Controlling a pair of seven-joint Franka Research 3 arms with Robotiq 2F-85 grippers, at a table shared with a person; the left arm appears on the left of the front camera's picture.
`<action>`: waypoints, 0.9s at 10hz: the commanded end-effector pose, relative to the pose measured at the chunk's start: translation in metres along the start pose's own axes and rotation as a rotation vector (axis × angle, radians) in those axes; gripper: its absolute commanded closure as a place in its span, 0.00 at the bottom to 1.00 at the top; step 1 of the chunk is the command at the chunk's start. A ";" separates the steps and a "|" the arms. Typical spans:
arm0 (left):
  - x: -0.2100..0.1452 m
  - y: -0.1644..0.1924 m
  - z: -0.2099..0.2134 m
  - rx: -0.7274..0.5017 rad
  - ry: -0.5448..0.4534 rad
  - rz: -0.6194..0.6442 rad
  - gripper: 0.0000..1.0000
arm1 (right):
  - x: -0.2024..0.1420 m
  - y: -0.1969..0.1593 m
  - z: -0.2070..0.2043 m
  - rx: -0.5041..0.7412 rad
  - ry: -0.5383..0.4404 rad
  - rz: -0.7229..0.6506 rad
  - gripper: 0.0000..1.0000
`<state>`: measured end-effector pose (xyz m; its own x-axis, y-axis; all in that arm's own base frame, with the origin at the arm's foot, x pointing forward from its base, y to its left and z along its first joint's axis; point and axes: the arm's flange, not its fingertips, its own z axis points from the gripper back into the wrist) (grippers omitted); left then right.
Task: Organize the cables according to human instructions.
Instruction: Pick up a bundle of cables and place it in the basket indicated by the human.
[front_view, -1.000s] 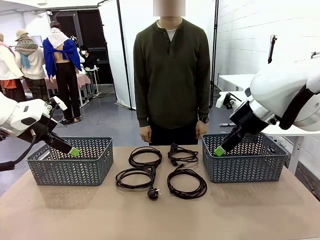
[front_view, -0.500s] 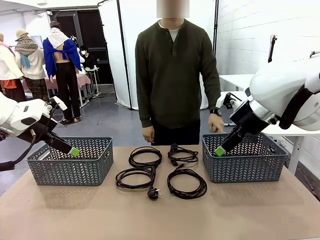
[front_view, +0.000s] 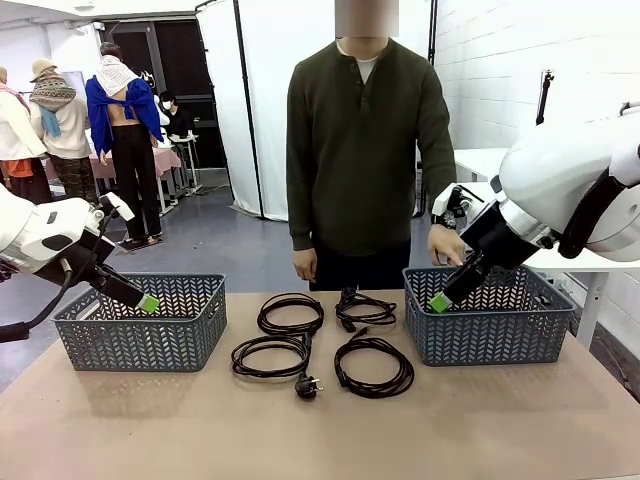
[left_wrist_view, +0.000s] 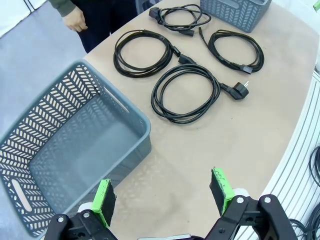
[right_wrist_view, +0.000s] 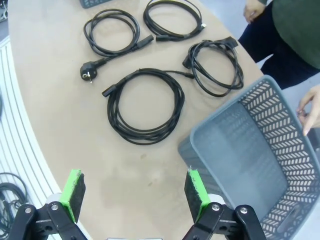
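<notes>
A: While the human (front_view: 365, 150) has given no clear sign, both arms park at the sides. The left gripper (left_wrist_view: 162, 191) hovers over the near rim of the left basket (front_view: 130, 345), fingers spread, nothing between them; the right gripper (right_wrist_view: 134, 192) hangs by the right basket (front_view: 480, 340), also spread and empty.

B: Sensible; it leaves the middle free for pointing. Where are the cables (right_wrist_view: 145, 135)?

A: Four coils lie flat on the table (front_view: 320, 435) between the baskets, two by two, well apart from both grippers; none is in a basket. They are probably laid out singly so each can be picked alone.

B: Anything different from a second ago?

A: The arms and coils are unchanged. The person has shifted toward the robot's right; the hand (front_view: 445, 244) on that side, down at the hip before, is now raised near the right basket's far rim.

B: Is that a cue?

A: Possibly the start of one; it cannot yet be told which coil or basket it means. The arms are best kept waiting.
</notes>
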<state>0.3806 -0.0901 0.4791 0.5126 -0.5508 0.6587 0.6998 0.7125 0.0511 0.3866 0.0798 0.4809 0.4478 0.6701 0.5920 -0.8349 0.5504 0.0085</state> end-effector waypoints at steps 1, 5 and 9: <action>0.000 0.000 -0.001 -0.004 -0.001 0.015 0.00 | 0.001 -0.003 -0.003 0.014 -0.021 0.007 0.00; 0.000 0.000 -0.001 -0.004 -0.001 0.015 0.00 | 0.001 -0.003 -0.003 0.014 -0.021 0.007 0.00; 0.000 0.000 -0.001 -0.004 -0.001 0.015 0.00 | 0.001 -0.003 -0.003 0.014 -0.021 0.007 0.00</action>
<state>0.3805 -0.0902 0.4791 0.5126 -0.5508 0.6587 0.6998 0.7125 0.0511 0.3864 0.0803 0.4808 0.4473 0.6713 0.5909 -0.8358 0.5490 0.0090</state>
